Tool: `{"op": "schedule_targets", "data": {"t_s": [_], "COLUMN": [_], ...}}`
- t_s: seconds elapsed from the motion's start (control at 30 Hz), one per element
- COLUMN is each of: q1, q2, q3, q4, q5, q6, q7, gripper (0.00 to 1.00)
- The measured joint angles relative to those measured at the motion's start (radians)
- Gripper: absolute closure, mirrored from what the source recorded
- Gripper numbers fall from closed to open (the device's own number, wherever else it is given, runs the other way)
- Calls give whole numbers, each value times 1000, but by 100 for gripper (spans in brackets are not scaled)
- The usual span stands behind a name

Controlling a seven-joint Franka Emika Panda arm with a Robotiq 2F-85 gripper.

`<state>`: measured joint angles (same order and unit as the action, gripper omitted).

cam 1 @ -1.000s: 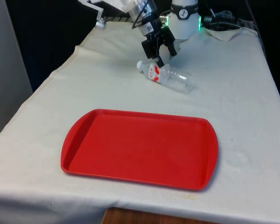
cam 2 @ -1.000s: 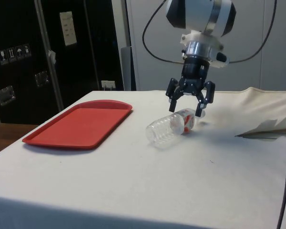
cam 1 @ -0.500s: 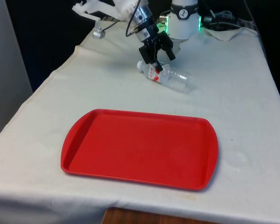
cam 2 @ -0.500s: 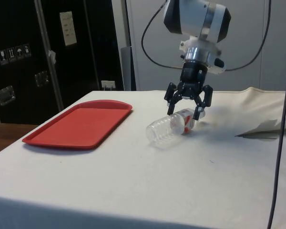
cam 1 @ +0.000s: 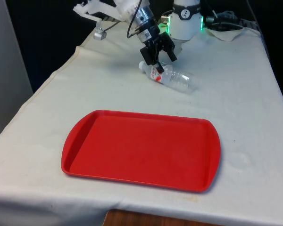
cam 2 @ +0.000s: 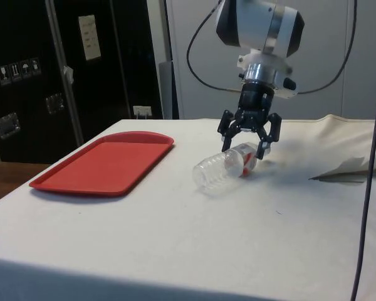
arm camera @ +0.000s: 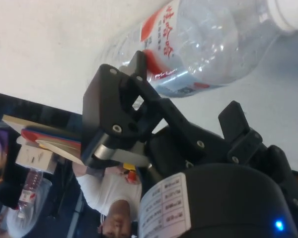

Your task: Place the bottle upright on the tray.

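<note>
The bottle [cam 1: 168, 76] lay on its side on the white cloth, at the far end of the table, well beyond the red tray [cam 1: 141, 149]. The gripper [cam 2: 244, 147] hung spread open astride its labelled neck end, not yet clamped. The reach looked nearly done; closing and lifting would follow.

The tray [cam 1: 141, 150] is plain red. The bottle [cam 1: 167, 76] is clear with a red-and-white label and white cap; the tablecloth [cam 1: 236, 113] is white.
</note>
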<state>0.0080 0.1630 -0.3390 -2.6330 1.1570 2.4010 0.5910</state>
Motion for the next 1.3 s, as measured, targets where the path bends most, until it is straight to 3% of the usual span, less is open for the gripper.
{"op": "schedule_targets", "data": {"t_s": [0.8,1.03,1.3], "q1": [3,7,8], "q2": [72,88,88], "q3": [2,6,7], "q4": [10,29,29], "q5": [198,233,234], "q6": [74,77,77], "q7": [-223,-241,-241], "gripper": [0,0,0]}}
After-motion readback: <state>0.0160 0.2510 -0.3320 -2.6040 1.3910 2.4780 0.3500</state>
